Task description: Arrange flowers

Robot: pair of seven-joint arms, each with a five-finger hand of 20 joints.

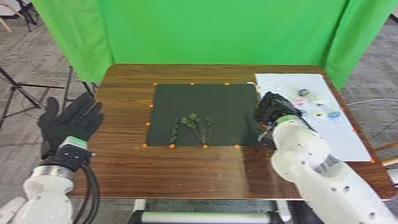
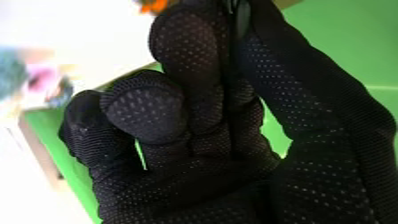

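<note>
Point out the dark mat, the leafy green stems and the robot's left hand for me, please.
Dark mat [image 1: 209,98]: head view, on its surface beyond the stems.
Leafy green stems [image 1: 191,119]: head view, on leaves near the middle.
Left hand [image 1: 67,130]: head view, on the palm.

The right hand, black-gloved fingers curled, pinches a thin gray-green piece between thumb and finger, near a bright orange object, with a blurred pink flower on a white board and green cloth beyond.
</note>
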